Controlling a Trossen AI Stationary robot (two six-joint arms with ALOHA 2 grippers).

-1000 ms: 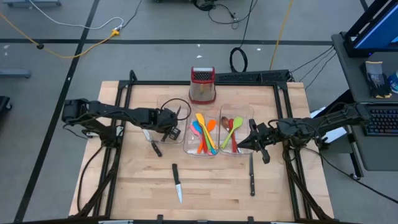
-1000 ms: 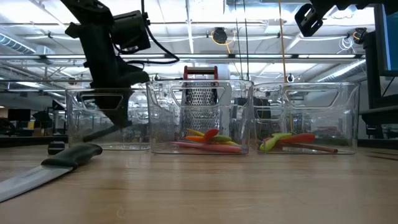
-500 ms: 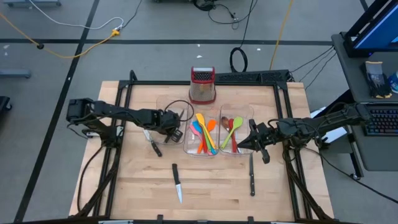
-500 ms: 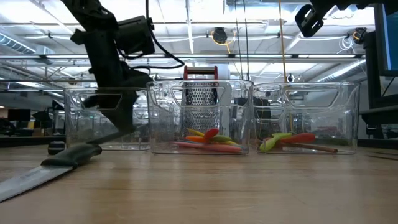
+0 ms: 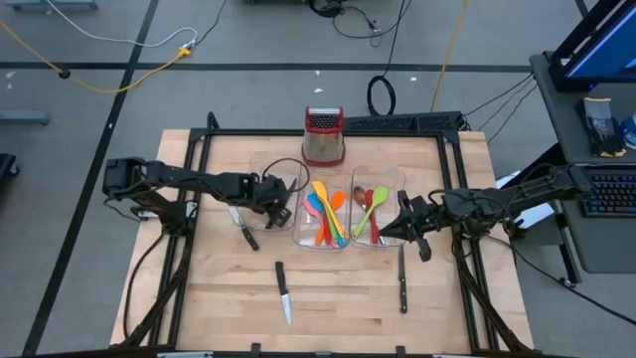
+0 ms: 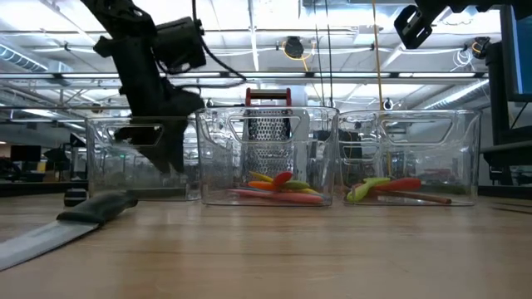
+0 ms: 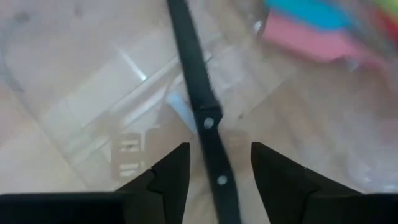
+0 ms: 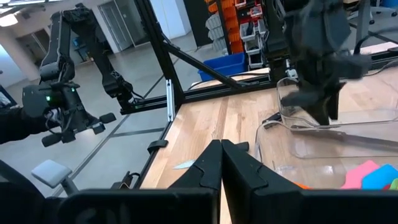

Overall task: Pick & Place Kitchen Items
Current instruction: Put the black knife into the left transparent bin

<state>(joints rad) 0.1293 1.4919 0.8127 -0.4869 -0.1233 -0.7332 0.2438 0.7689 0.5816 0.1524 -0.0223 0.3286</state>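
A: From above, where does your next pick lie?
B: Your left gripper (image 5: 270, 204) hangs at the left clear bin (image 5: 260, 171); the black-handled knife (image 5: 241, 229) sits just beside it, on the side of that arm's base, lying at a slant to the table's edges. Two more knives wait on the board: the middle knife (image 5: 283, 293) and the right-hand knife (image 5: 402, 283). That last one is nearest your right gripper (image 5: 402, 227)

A: And at table height?
B: The left gripper (image 6: 170, 158) stands low over the left clear bin (image 6: 104, 166)

A: Left wrist?
B: Jaws spread, pinching nothing; the black-handled knife (image 7: 199, 106) runs lengthwise between them, underneath. Whether it rests wholly inside the bin, I cannot tell

A: Right wrist?
B: The right gripper (image 8: 221, 152) is pressed together, empty
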